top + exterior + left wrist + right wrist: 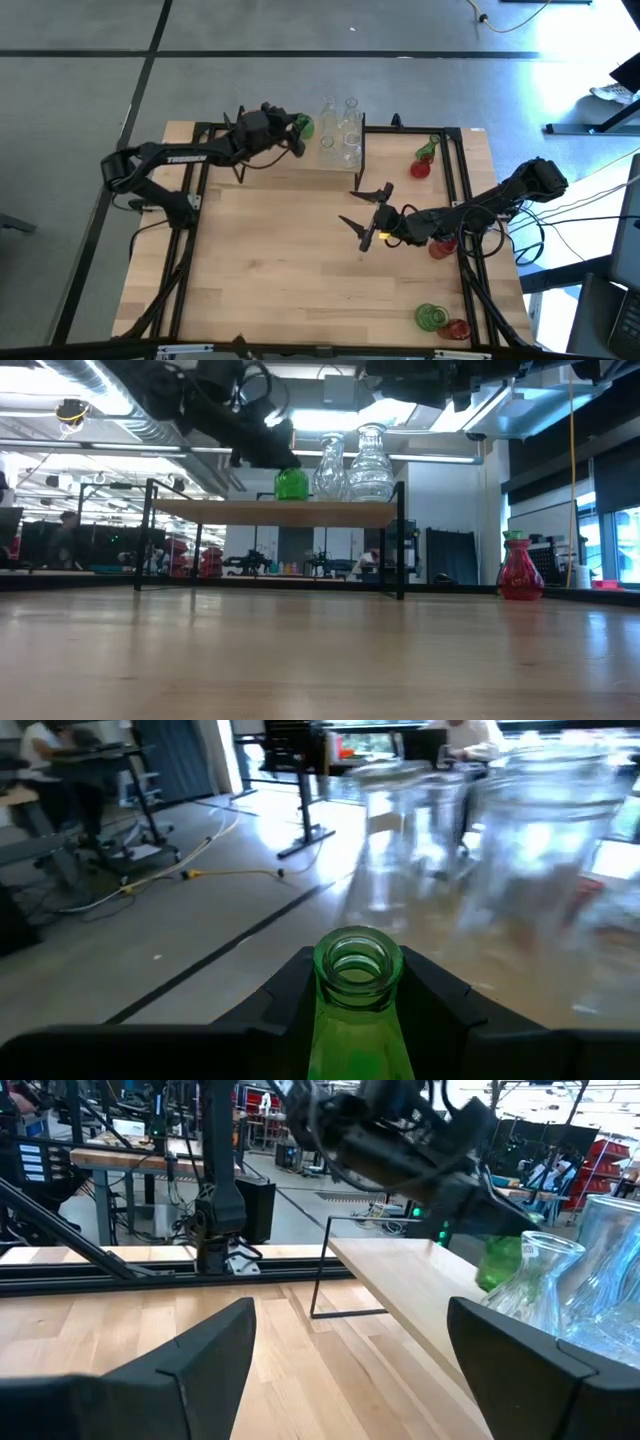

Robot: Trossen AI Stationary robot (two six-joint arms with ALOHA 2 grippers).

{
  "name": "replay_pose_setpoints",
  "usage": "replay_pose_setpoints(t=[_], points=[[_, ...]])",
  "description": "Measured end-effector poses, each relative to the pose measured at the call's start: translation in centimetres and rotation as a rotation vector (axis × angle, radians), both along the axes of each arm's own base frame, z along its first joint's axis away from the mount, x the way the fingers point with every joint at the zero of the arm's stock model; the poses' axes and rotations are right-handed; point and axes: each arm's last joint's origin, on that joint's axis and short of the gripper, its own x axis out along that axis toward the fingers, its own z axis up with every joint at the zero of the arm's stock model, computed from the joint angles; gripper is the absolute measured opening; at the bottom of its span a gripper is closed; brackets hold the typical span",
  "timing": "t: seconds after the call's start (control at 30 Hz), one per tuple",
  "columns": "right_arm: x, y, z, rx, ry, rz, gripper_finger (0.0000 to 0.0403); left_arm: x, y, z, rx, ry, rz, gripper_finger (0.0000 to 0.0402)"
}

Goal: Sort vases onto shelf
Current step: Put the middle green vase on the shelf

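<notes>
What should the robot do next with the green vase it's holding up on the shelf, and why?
Probably open the left claw and let go. It grips the green vase by the neck, and the vase looks to be sitting upright on the shelf beside the clear vases. The right claw waits open over the table.

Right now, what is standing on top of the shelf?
On the shelf stand clear vases and a green vase, which the left gripper holds by its neck. The arm hangs above the shelf in the low view.
</notes>
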Motion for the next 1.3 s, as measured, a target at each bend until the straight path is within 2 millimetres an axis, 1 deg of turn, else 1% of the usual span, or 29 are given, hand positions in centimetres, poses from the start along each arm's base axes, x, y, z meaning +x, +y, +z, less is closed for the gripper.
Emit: replay_pose_setpoints(t=[0.2,0.33,0.5,0.8,1.3], points=[[0.0,0.0,0.0,-0.002,0.004,-0.001,0.0316,0.3,1.9,-1.2,-0.014,-0.040,-0.006,0.0109],[0.0,0.0,-0.1,-0.003,0.006,0.000,0.0316,0.7,2.6,-2.3,-0.019,-0.038,-0.014,0.0109],[0.0,0.0,0.0,-0.002,0.004,-0.001,0.0316,0.9,3.3,-2.9,-0.012,-0.052,-0.015,0.0110],[0.0,0.0,0.0,-0.003,0.005,-0.001,0.0316,0.9,3.4,-2.9,-0.012,-0.052,-0.012,0.0122],[0.0,0.0,-0.1,-0.003,0.006,-0.002,0.0316,0.9,3.4,-3.0,-0.014,-0.048,-0.012,0.0125]])
